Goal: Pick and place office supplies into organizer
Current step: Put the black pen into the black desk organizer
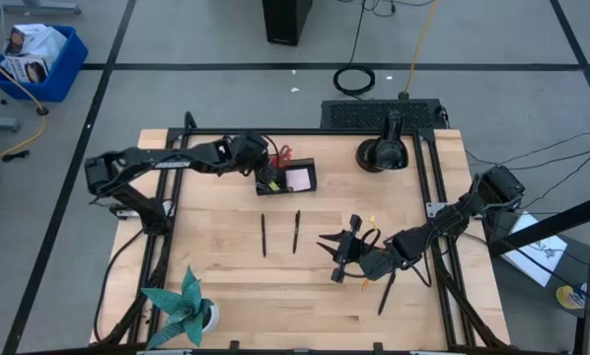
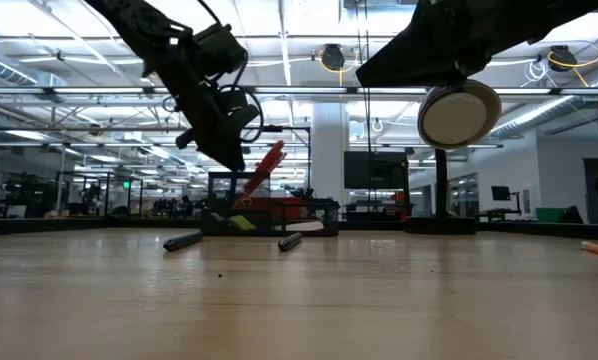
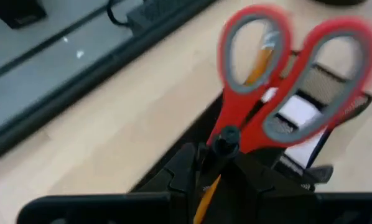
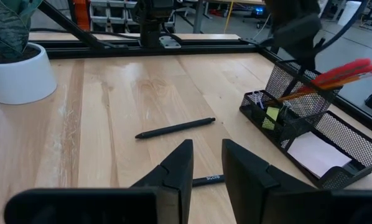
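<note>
Fingers of my left gripper (image 3: 214, 171) clamp a black pen beside the red-handled steel scissors (image 3: 279, 81) — blades down in the black mesh organizer (image 1: 297, 178) at the tabletop's far edge; right gripper (image 4: 206, 163) waits, slightly parted.

Hardly any legible txt, labels or nos. anywhere; pen print too blurry.

Scene is evenly and brightly lit from overhead; rows of ceiling strip lights (image 2: 279, 45) are seen in the low view, with the arms rendered as dark silhouettes against them. Only soft, faint shadows are cast on the wooden table (image 1: 236, 276). Red-handled scissors (image 3: 279, 81) are motion-blurred and out of focus in the left wrist view. Near tabletop is blurred in the low view.
</note>
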Controlling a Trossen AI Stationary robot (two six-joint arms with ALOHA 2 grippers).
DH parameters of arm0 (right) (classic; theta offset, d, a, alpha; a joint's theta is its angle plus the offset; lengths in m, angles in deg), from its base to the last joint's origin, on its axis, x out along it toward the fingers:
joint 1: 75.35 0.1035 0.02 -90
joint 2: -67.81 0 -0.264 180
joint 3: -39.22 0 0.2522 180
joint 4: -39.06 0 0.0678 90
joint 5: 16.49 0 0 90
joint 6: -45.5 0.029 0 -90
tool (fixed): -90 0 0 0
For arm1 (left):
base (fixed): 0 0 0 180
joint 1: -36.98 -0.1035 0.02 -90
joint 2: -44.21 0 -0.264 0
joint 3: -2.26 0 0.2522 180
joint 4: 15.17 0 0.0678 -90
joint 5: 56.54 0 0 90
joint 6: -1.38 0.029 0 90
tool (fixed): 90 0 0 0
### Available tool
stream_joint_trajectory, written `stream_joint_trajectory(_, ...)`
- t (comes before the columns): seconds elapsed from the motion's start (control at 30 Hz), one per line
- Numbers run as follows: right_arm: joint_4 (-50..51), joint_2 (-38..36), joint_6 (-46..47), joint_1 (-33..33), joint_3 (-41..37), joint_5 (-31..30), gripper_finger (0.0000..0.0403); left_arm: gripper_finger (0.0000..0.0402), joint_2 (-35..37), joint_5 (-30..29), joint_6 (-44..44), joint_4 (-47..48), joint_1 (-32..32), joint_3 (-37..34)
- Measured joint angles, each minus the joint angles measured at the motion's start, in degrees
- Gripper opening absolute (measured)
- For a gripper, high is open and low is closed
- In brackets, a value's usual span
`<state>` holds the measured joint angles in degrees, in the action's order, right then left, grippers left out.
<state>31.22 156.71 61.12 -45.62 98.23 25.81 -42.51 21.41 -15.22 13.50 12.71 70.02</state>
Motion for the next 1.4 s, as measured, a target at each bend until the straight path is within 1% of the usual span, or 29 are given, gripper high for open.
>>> stream_joint_trajectory(0.2, 0.02, 0.00, 0.18, 0.00, 0.00, 0.00, 0.0075, 0.0066, -2.45, -0.03, -2.15, -0.10, -0.21, 0.00)
stream_joint_trajectory(0.3, 0.00, 0.00, 0.18, 0.00, 0.00, 0.00, 0.0075, 0.0081, -2.90, 0.05, -2.63, -0.37, -0.54, 0.00)
stream_joint_trajectory(0.4, 0.02, 0.00, 0.18, 0.00, 0.00, 0.01, 0.0075, 0.0116, -2.93, 0.07, -2.90, -0.07, -0.60, -0.02)
stream_joint_trajectory(0.53, 0.04, 0.00, 0.18, 0.00, 0.00, 0.00, 0.0075, 0.0184, -2.89, 0.30, -4.97, -0.17, -0.57, -0.02)
stream_joint_trajectory(0.67, 0.12, 0.00, 0.20, 0.00, 0.00, 0.01, 0.0075, 0.0244, -1.68, 0.68, -4.06, -0.06, -0.51, -0.02)
stream_joint_trajectory(0.73, 0.01, 0.00, 0.20, 0.00, -0.23, 0.02, 0.0075, 0.0266, -0.68, 0.68, -4.32, 0.05, -0.41, -0.02)
stream_joint_trajectory(0.83, -0.10, 0.00, 0.57, 0.00, -0.89, 0.02, 0.0075, 0.0286, 2.07, 1.86, -4.50, -0.05, -0.41, -0.02)
stream_joint_trajectory(0.93, -0.48, 0.00, 2.56, -0.08, -1.78, 0.02, 0.0075, 0.0293, 5.72, 3.68, -2.98, 0.09, 0.01, -0.04)
stream_joint_trajectory(1.13, -0.90, 0.02, 4.67, -0.46, -2.93, -0.04, 0.0075, 0.0287, 13.47, 10.53, -3.56, -0.19, 1.57, -0.04)
stream_joint_trajectory(1.3, -0.96, 0.02, 4.73, -0.46, -2.95, 0.00, 0.0075, 0.0275, 19.11, 10.94, -2.84, -0.26, 5.52, -0.04)
stream_joint_trajectory(1.4, -0.93, 0.02, 4.73, -0.46, -2.95, 0.17, 0.0075, 0.0268, 21.58, 11.36, -0.75, -1.24, 8.49, -0.04)
